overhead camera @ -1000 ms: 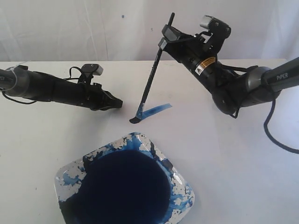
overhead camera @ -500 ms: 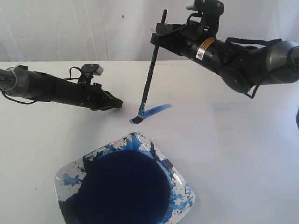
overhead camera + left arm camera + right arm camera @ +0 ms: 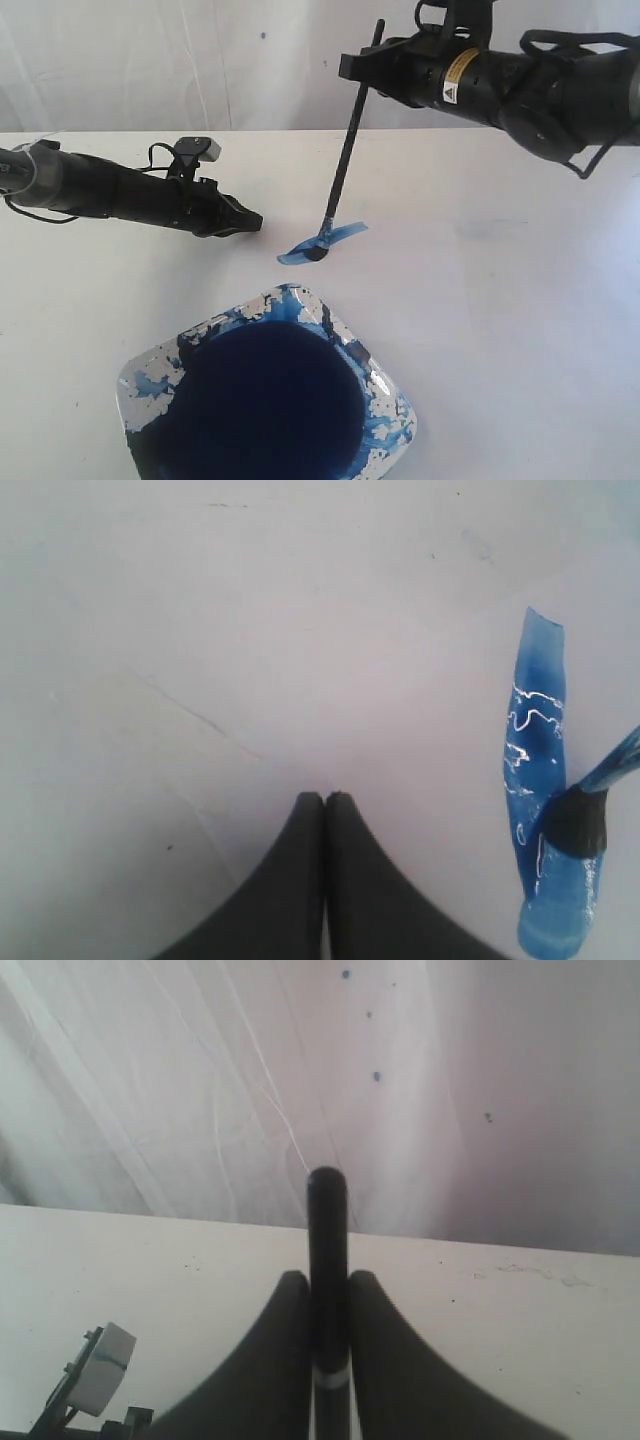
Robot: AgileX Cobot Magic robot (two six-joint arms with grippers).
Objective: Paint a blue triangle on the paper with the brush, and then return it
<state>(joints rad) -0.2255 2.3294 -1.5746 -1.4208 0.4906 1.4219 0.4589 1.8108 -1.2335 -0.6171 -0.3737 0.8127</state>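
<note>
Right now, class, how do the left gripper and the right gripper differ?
The left gripper is shut on nothing; the right gripper is shut on the brush. The left gripper sits low; the right gripper is high up. Both are black.

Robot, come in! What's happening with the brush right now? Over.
Right gripper shut on brush, tip on blue stroke. No triangle yet. Left gripper shut, empty. Dish clear of the brush.
</note>
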